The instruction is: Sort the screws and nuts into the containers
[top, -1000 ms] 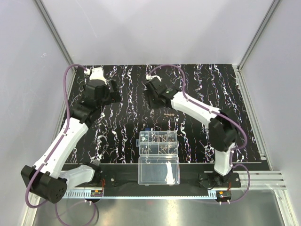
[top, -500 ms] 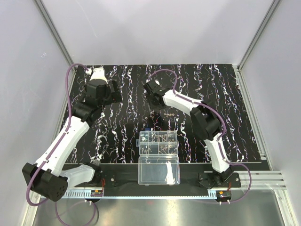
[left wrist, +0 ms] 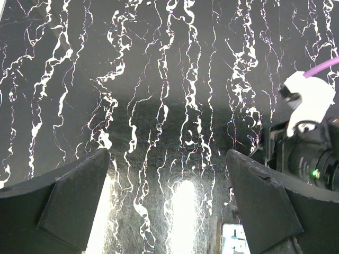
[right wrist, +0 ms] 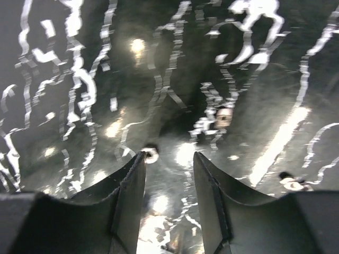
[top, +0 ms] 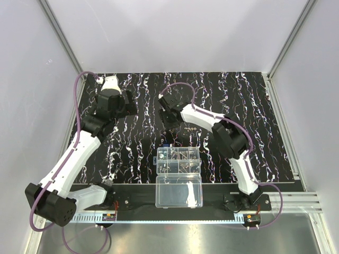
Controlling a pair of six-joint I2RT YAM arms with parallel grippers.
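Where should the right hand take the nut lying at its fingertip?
Across its outer rim, from straight above: the nut seems to lie flat on the mat, too low for a side approach. The right hand must straddle it.

The right gripper hangs low over the glossy black mat streaked with white, its two dark fingers apart with nothing between them. A small round nut lies just beside the fingertip at the view's left. Another small round piece lies farther off, blurred.
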